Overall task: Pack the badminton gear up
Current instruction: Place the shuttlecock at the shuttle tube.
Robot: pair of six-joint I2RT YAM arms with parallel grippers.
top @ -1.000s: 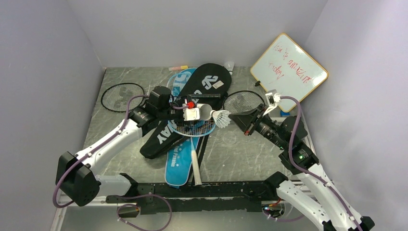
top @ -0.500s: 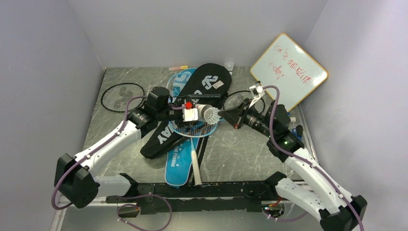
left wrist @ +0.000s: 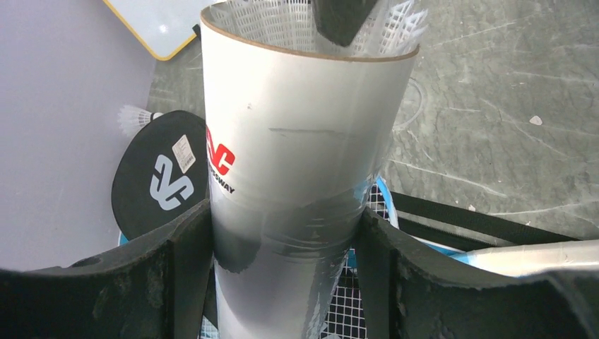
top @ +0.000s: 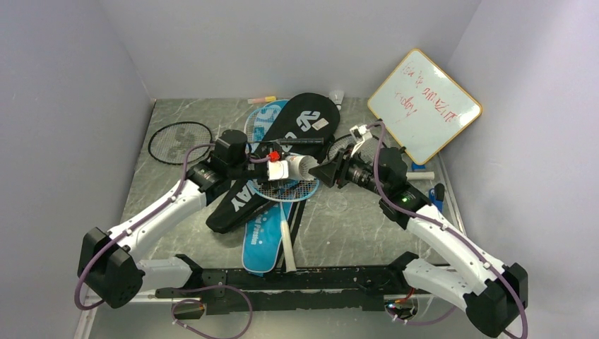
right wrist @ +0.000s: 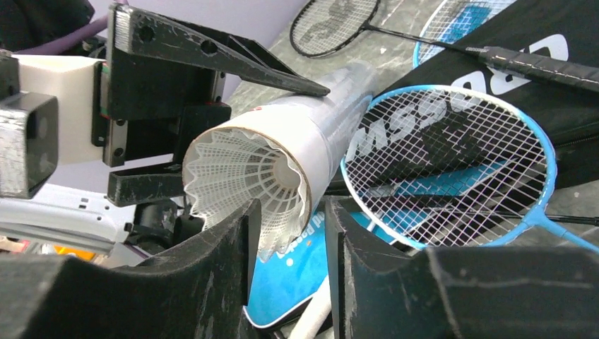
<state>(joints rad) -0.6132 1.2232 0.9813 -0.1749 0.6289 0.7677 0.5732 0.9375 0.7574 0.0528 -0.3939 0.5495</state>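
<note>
**White tube** [left wrist: 297, 162], centre: smooth, glossy coated card with a raw brown edge at the rim and crinkled clear film low down.
**Shuttlecock** [right wrist: 236, 180], in the tube's mouth: matt white plastic mesh skirt.
**Fingers** [left wrist: 169, 275] of the left gripper [left wrist: 284, 219], lower corners: matt black plastic, grainy and scuffed.
**Black bag** [left wrist: 159, 176], left: matt cloth with white printed lettering.
**Light-blue racket** [right wrist: 459, 169], right: glossy frame, fine white strings.
**Table** [left wrist: 494, 106], upper right: grey marbled surface, smooth, low sheen.

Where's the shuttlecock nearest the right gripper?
Centre of the top view: shuttlecock in the mouth of the white tube held by the left gripper, skirt just in front of the opening jaws of the right gripper.
</note>
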